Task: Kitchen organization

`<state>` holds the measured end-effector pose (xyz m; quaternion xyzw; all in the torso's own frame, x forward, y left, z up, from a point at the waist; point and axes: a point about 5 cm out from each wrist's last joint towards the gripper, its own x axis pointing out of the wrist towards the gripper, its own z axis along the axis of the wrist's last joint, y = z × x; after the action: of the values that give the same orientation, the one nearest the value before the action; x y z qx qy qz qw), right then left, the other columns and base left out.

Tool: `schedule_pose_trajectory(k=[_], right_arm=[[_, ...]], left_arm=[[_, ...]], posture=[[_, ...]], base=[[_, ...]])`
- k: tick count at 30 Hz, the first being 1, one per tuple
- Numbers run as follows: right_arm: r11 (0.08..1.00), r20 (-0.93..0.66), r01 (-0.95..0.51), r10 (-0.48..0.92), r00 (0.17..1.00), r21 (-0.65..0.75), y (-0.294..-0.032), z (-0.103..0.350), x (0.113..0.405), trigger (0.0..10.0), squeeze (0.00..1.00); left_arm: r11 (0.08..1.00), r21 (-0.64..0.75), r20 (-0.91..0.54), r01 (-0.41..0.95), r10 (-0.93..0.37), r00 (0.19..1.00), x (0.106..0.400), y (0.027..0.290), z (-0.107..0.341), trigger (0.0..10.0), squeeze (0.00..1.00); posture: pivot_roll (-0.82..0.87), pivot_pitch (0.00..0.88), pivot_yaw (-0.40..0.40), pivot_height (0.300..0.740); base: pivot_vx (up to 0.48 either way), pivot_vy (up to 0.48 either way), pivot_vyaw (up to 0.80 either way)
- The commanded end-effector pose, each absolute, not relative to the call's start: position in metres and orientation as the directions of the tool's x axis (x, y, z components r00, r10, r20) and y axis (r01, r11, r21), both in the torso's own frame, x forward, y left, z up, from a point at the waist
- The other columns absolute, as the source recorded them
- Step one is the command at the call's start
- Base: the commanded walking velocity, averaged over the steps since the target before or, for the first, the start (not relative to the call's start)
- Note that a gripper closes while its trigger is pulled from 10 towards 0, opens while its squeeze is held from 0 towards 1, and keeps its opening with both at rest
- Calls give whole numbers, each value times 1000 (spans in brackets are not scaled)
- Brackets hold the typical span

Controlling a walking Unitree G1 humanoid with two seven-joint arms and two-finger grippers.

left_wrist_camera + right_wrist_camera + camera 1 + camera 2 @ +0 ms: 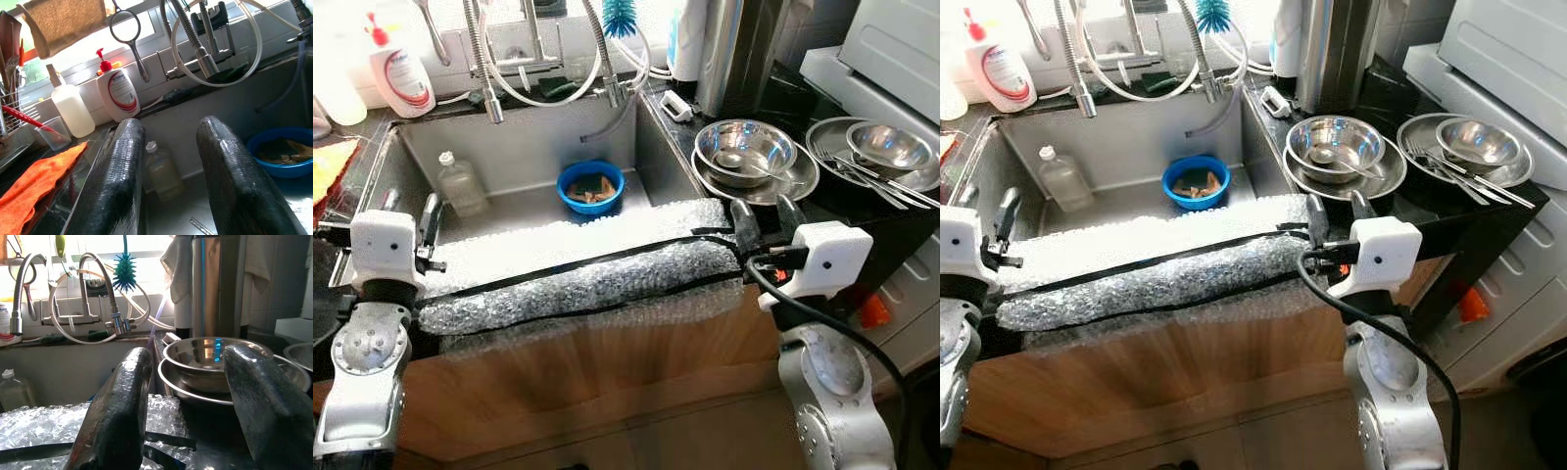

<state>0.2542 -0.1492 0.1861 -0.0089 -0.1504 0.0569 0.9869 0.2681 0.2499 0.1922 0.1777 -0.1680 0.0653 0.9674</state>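
A steel sink (524,147) holds a blue bowl (590,186) with brown scraps and a clear plastic bottle (460,184). Bubble wrap (587,264) taped with black strips pads the sink's front edge. On the right counter a steel bowl (744,147) with a spoon sits on a steel plate. Further right a second steel bowl (891,145) stands on a plate with forks. My left gripper (411,208) is open over the sink's front left corner, holding nothing. My right gripper (766,211) is open at the wrap's right end, just short of the nearer steel bowl (215,350).
Faucets and hoses (489,78) hang over the sink's back. A soap pump bottle (401,73) stands at the back left, and an orange cloth (29,196) lies left of the sink. A tall steel canister (724,49) and a white appliance (891,49) stand at the right.
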Motion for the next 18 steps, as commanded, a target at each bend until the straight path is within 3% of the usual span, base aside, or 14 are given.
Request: schedule_pose_trajectory(k=[1, 10, 11, 12, 13, 18], right_arm=[[996, 307, -79, 91, 948, -51, -156, 189, 251, 10000, 0], [998, 288, -30, 45, 957, -53, -168, 184, 253, 10000, 0], [999, 285, -21, 33, 958, -48, -170, 184, 254, 10000, 247], [999, 285, -21, 33, 958, -48, -170, 184, 254, 10000, 247], [999, 288, -17, 26, 957, -34, -171, 186, 256, 10000, 1000], [999, 260, 38, -40, 965, 12, -183, 187, 271, 10000, 1000]], left_arm=[[934, 315, 360, -170, 48, 932, 263, 245, 199, 10000, 0], [941, 302, 358, -155, 38, 933, 266, 239, 202, 10000, 0], [945, 294, 357, -141, 28, 934, 268, 234, 203, 10000, 0], [945, 294, 357, -141, 28, 934, 268, 234, 203, 10000, 0], [948, 290, 358, -130, 18, 933, 270, 230, 204, 10000, 0], [956, 269, 360, -121, 17, 933, 276, 224, 205, 10000, 0]], posture=[[-93, 34, 52, 740], [-95, 21, 55, 740], [-97, 25, 57, 740], [-97, 25, 57, 740], [-96, 32, 59, 740], [-92, 77, 62, 740]], base=[[0, 0, 0], [0, 0, 0], [0, 0, 0], [0, 0, 0], [0, 0, 0], [0, 0, 0]])
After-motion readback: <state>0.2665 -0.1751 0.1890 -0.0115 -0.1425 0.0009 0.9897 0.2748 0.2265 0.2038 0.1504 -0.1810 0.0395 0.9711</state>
